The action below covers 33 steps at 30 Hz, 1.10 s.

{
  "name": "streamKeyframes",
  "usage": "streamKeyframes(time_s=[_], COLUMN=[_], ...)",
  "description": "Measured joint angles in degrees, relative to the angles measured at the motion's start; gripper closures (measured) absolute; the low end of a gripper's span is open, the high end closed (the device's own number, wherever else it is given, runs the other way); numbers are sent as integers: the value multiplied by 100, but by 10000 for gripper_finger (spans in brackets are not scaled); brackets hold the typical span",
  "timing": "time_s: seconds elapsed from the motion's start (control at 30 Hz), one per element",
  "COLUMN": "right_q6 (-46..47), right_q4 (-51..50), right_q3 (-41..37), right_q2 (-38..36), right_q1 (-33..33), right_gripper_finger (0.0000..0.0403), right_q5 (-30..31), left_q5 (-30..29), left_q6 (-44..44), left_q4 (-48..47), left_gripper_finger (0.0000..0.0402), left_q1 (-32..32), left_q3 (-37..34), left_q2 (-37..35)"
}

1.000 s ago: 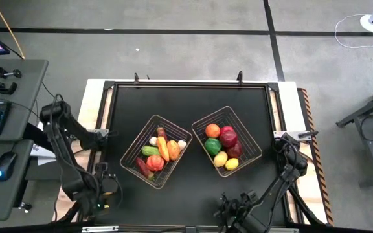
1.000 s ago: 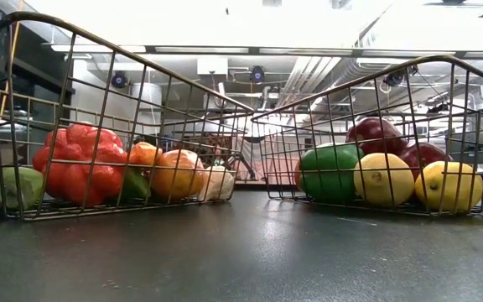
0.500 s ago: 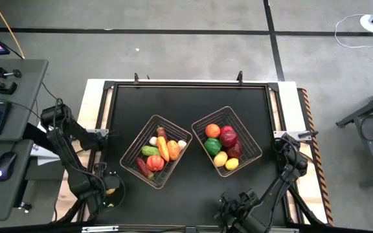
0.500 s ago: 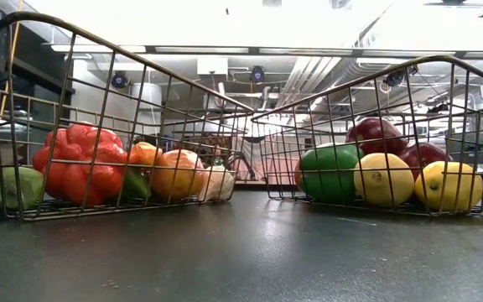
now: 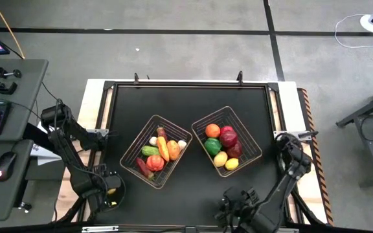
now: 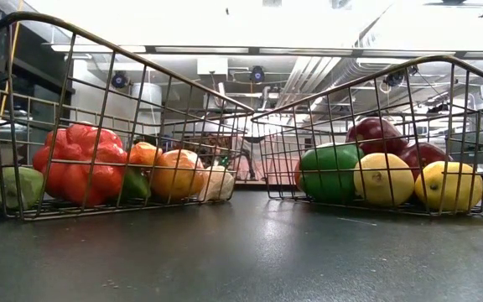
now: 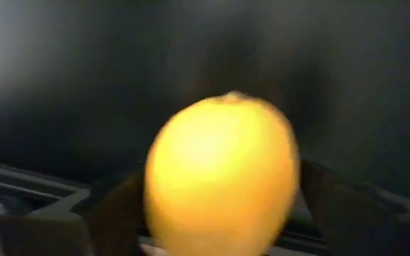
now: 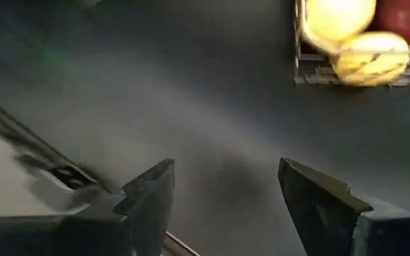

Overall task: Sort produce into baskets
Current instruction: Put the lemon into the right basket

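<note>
Two wire baskets are seen from above, side by side mid-table (image 5: 128, 103): the left basket (image 5: 130, 153) filled with vegetables, the right basket (image 5: 250, 140) with fruit. A yellow lemon (image 7: 221, 174) is framed between the fingers of the left tool (image 5: 111, 193) at the table's near left corner; only the left wrist view shows it fully, and it is gripped. The right tool (image 8: 223, 186) is shown open and empty above bare table near the front edge, well short of the fruit basket
</note>
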Motion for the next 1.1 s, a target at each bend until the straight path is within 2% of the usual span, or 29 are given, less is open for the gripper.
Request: streamKeyframes(time_s=[0.2,0.27,0.43,0.57,0.67,0.77,0.93,1.1], right_q6=[139,142,-316,-867,-1216,-1498,-1666,-1641], right_q4=[1,-1,-1,-3,-1,-3,-3,3], right_q3=[72,74,78,79,79,79,79,79], right_q2=[-451,-632,-1069,-1357,-1507,-1603,-1625,-1625], right_q1=[98,117,182,206,144,11,-293,-581], right_gripper_finger=[158,158,158,158,158,158,158,158], right_q5=[798,1132,2117,2898,3433,3951,4604,4721], left_q5=[24,46,-252,-1386,-2138,-2387,-2305,-1488], left_q6=[20,97,258,500,1414,2792,4714,5679], left_q4=[62,65,64,84,128,515,1737,2964], left_gripper_finger=[173,198,199,188,170,165,165,164], left_q1=[66,64,110,481,1116,2001,3584,4891], left_q3=[465,752,1736,2520,2985,3227,3296,3296], left_q2=[-100,-239,-752,-1033,-977,-758,-287,256])
